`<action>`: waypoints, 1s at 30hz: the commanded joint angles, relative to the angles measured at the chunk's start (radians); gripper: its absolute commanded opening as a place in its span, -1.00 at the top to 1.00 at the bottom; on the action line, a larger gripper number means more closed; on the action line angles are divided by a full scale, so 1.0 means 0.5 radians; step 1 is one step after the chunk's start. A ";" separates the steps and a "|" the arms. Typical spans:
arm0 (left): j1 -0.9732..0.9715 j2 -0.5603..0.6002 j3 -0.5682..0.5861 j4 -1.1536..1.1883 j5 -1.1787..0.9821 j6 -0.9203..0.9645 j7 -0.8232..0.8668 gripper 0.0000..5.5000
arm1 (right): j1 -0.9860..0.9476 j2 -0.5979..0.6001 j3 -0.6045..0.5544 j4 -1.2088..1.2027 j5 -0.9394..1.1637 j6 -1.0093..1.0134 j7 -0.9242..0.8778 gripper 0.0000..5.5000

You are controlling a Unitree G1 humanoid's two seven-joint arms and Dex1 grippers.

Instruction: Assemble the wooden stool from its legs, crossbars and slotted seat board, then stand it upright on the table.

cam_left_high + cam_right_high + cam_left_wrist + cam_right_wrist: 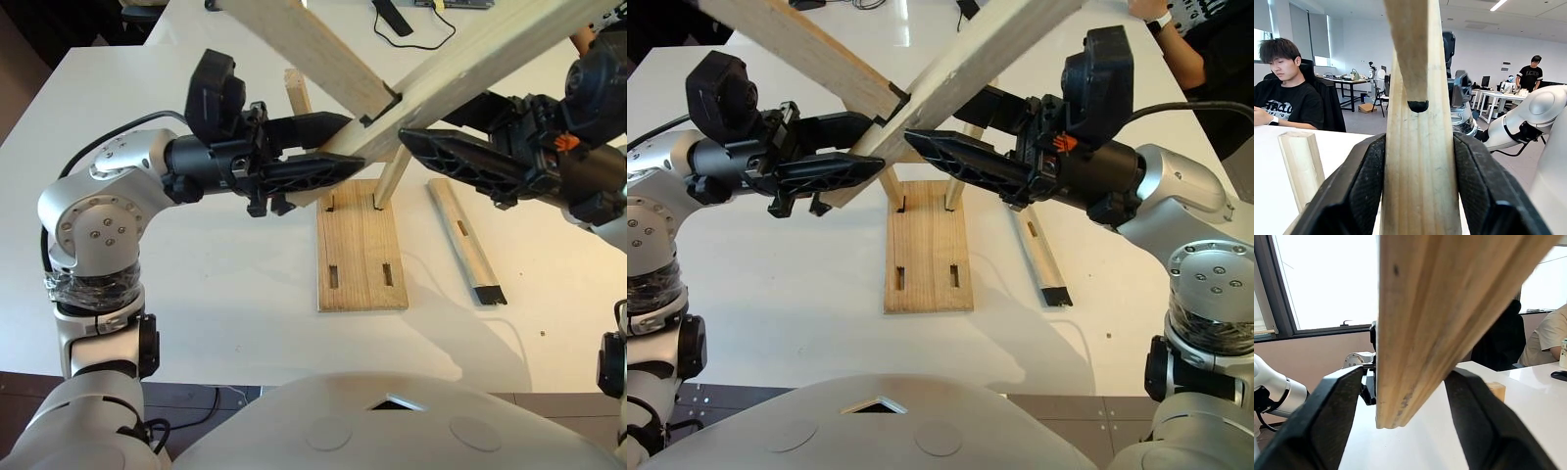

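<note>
A long wooden leg (470,54) slants up over the table, and a second wooden bar (304,39) meets it at a notch, forming a cross. My left gripper (353,142) is shut on the leg's lower end. In the left wrist view its fingers (1356,191) press both sides of the leg (1418,161). Just above, my right gripper (421,122) is shut on the same leg (1425,318). Below them the slotted seat board (361,257) lies flat. A thin leg (394,178) stands in one of its far slots, and another post (297,93) rises behind my left gripper.
A loose crossbar (462,235) with a dark end lies on the table right of the seat board. A black cable (407,34) lies at the far edge. A person's arm (1176,24) rests at the far right corner. The white table (216,264) is bare near me.
</note>
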 commanded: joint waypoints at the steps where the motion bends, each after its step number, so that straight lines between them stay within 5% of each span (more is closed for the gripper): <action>1: 0.010 0.019 -0.021 -0.032 0.020 -0.020 -0.024 0.26 | -0.040 -0.011 0.053 -0.011 -0.030 0.045 0.018 -0.27; 11: 0.009 0.003 -0.071 -0.043 0.066 -0.026 -0.035 0.26 | 0.007 -0.001 0.147 -0.055 -0.224 0.041 0.111 -0.32; 22: 0.035 0.040 -0.131 -0.024 0.184 -0.083 -0.089 0.26 | 0.074 -0.016 0.114 -0.081 -0.222 0.032 0.171 0.22; 29: -0.050 0.031 -0.079 0.080 0.017 0.085 0.004 0.26 | 0.087 -0.049 0.106 -0.062 -0.289 0.037 0.226 0.23; 30: -0.065 0.022 -0.068 0.099 -0.004 0.106 0.033 0.13 | 0.085 -0.048 0.096 -0.058 -0.285 0.035 0.224 0.23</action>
